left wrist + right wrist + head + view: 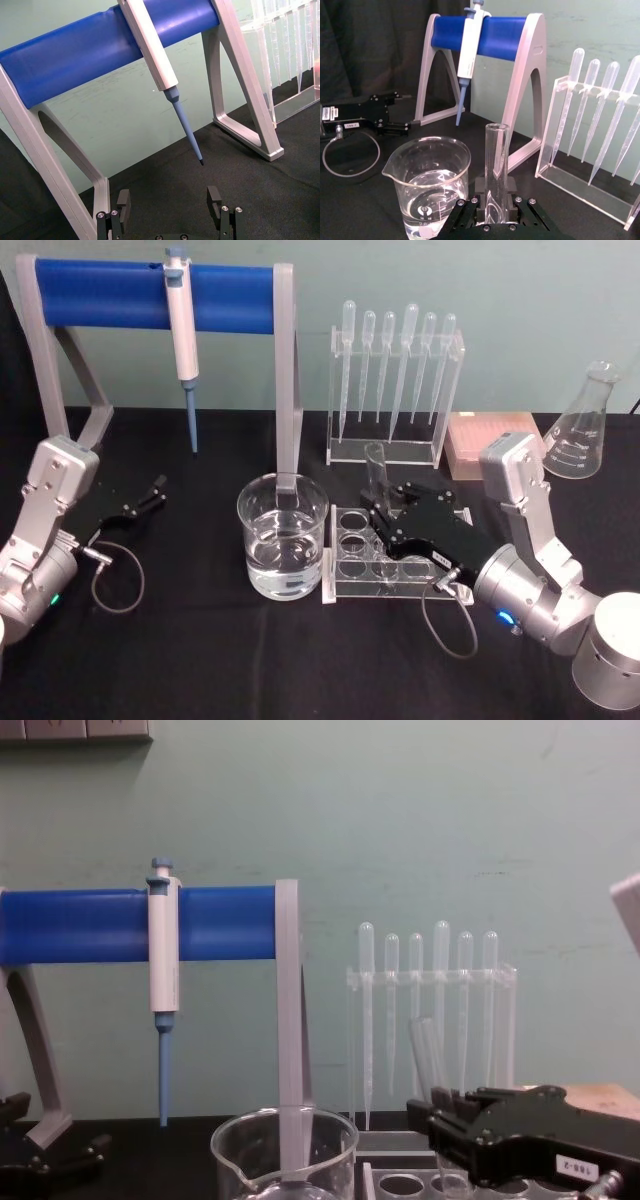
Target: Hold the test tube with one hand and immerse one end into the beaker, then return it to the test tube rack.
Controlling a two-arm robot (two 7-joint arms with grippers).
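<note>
Gripping the test tube [376,465] in our right gripper [383,506] at three o'clock of the beaker [283,535], we risk striking its rim if we cross low; left gripper [152,495] rests at nine o'clock, jaws apart.

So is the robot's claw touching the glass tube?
Touching. The right wrist view shows the right gripper clamped against both sides of the test tube.

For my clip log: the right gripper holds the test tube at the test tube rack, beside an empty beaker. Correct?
One error: the beaker is not empty. The right wrist view shows clear liquid in it. The right gripper does hold the test tube at the test tube rack.
</note>
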